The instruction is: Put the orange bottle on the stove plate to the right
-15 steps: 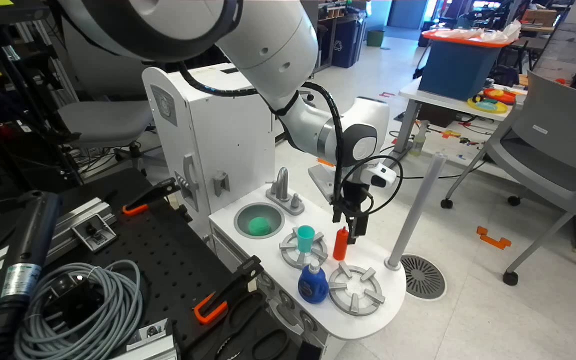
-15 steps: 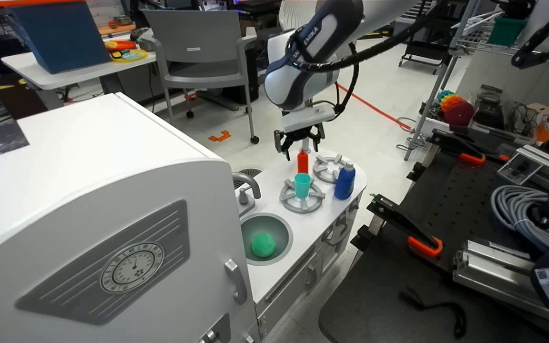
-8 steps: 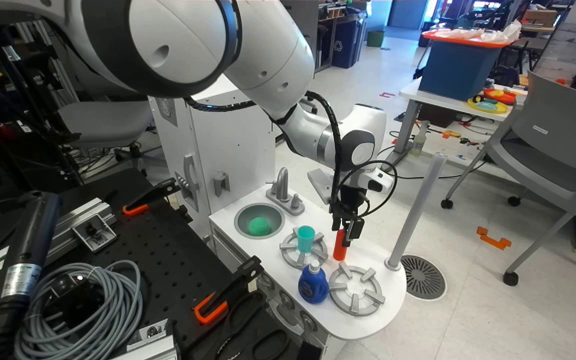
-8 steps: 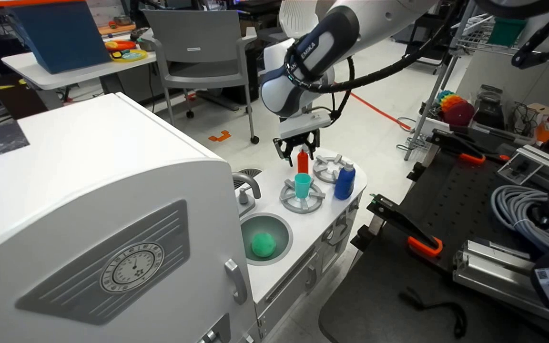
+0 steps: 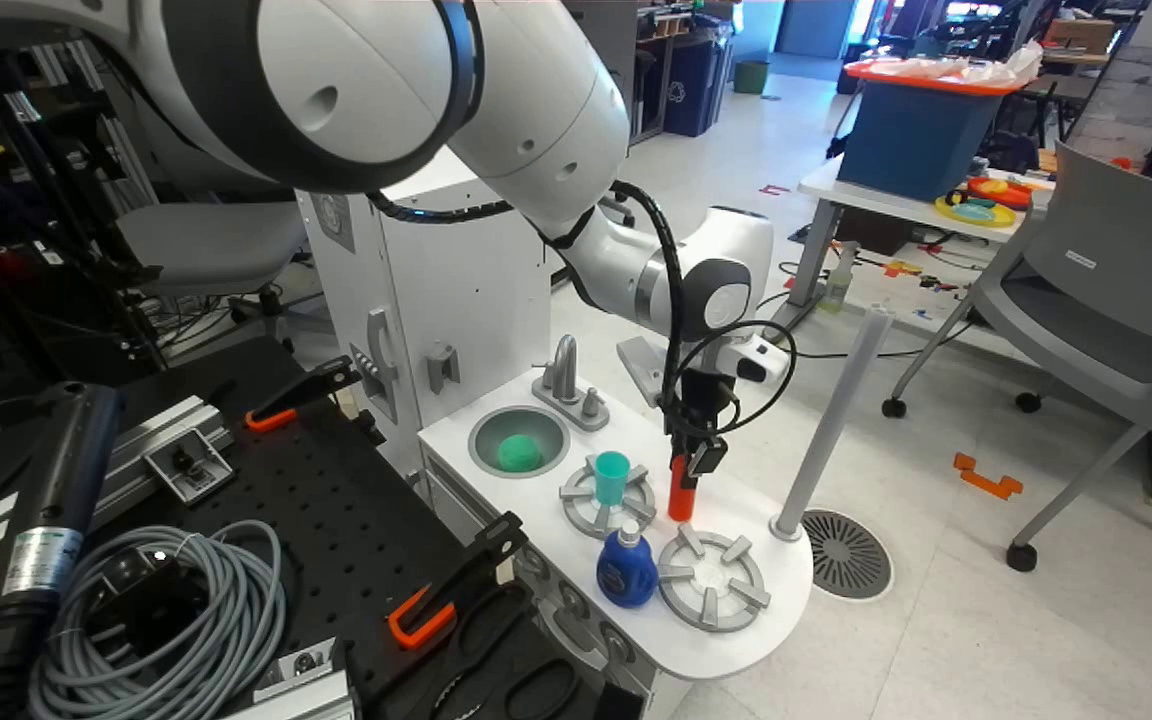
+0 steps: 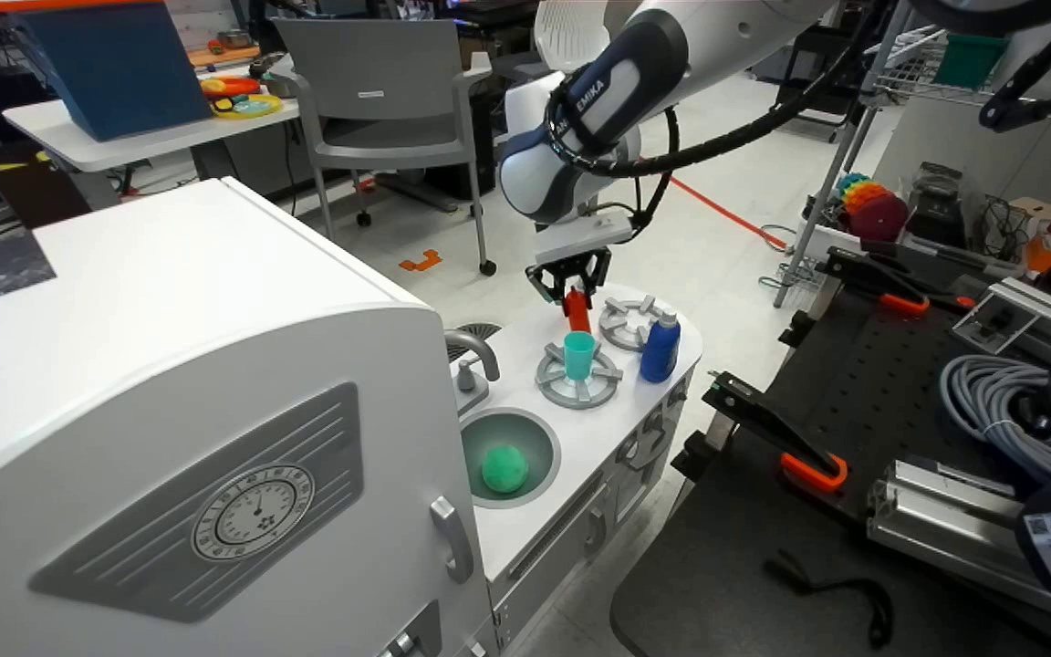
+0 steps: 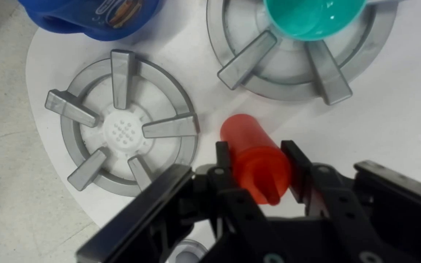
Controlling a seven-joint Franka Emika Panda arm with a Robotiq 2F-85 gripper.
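Note:
My gripper [image 7: 255,153] is shut on the orange bottle [image 7: 261,166], one pad against each side of it. The bottle's narrow neck points up between the fingers, toward the wrist camera. In an exterior view the orange bottle [image 6: 578,317] leans slightly, and its base appears to be on the white counter. The stove plate [image 7: 170,126] with nothing on it lies just left of the bottle in the wrist view; the same stove plate [image 5: 710,606] shows near the counter's rounded end. A second burner ring [image 7: 298,91] carries a teal cup [image 7: 314,22].
A blue bottle [image 5: 627,568] stands beside the bare stove plate, close to the counter's front. Near the rounded end rises a grey pole [image 5: 833,425]. The sink [image 5: 481,450] holds a green ball [image 5: 518,453], with a faucet [image 5: 564,370] behind it.
My gripper has come down around the orange bottle, and its fingers have closed from wide apart onto the sides. The bottle has tipped slightly. Other objects stay where they were.

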